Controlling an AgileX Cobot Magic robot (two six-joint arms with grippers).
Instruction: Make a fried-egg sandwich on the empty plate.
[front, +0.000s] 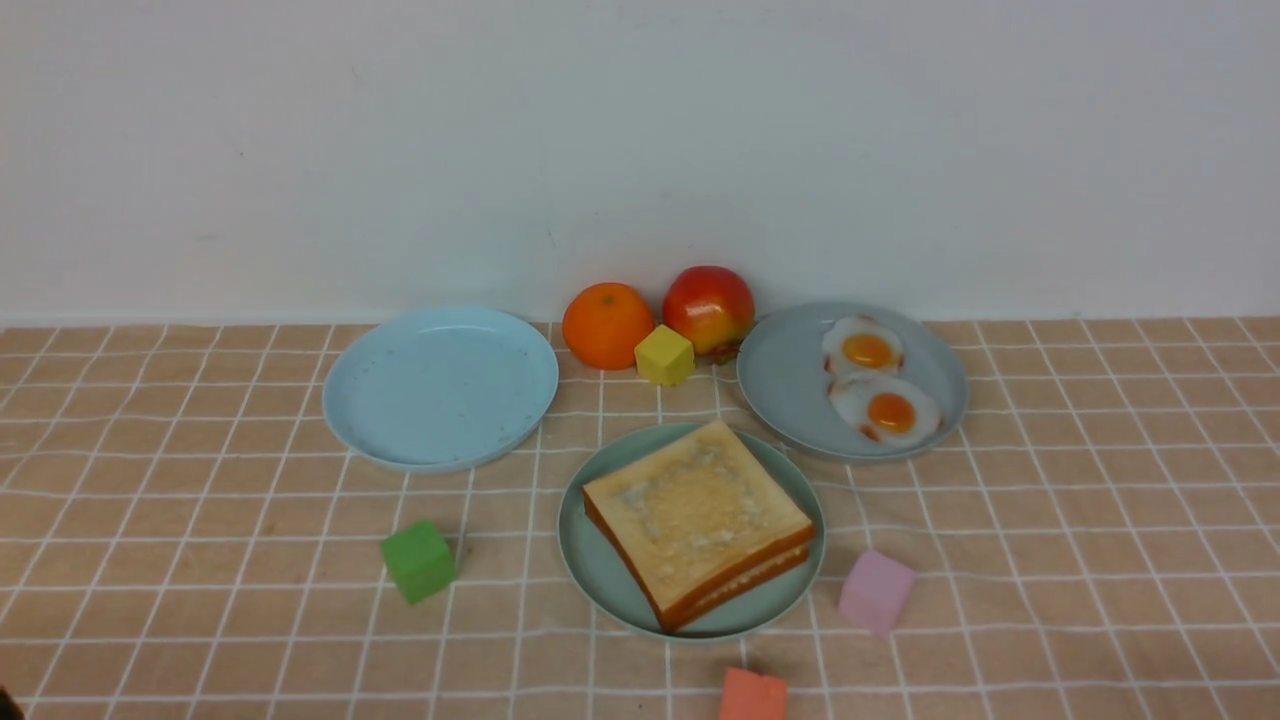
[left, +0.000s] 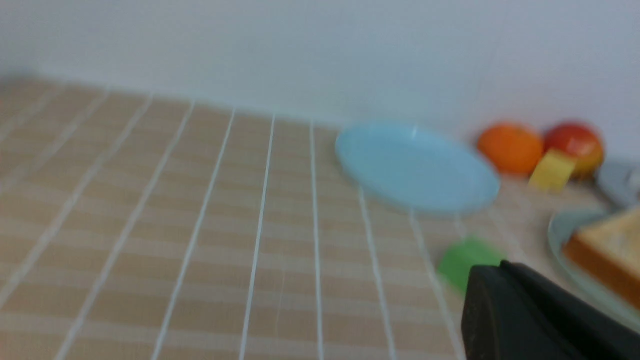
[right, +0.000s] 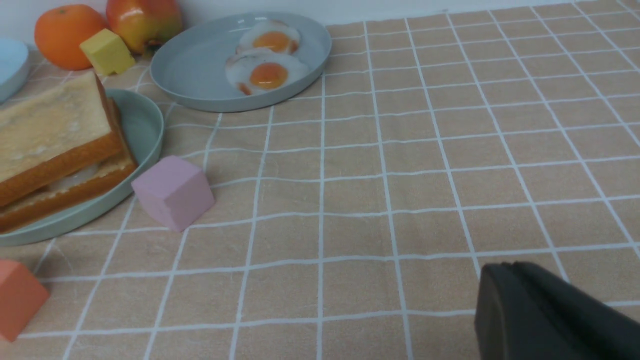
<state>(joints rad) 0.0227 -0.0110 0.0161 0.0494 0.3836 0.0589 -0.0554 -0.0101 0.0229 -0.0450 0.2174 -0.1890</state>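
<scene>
The fried-egg sandwich (front: 697, 520) lies on the mint-green plate (front: 590, 570) in the middle of the table: two golden toast slices stacked, with a white egg layer (right: 75, 177) showing between them. Only a dark tip of my left arm shows in the front view, at the bottom left corner. In the left wrist view my left gripper (left: 500, 267) is shut and holds nothing, well back from the plate (left: 565, 230), with the green cube partly behind its tip. In the right wrist view my right gripper (right: 505, 267) is shut and holds nothing, hanging over bare cloth far to the right of the sandwich (right: 50, 135).
A pale blue plate (front: 440, 385) sits back left. A grey-blue plate (front: 790, 385) at back right holds two fried eggs (front: 865, 350). An orange (front: 607, 325), an apple (front: 708, 308) and a yellow cube (front: 664, 355) stand between them. Green (front: 418, 560), pink (front: 876, 592) and orange-red (front: 752, 697) cubes ring the sandwich plate.
</scene>
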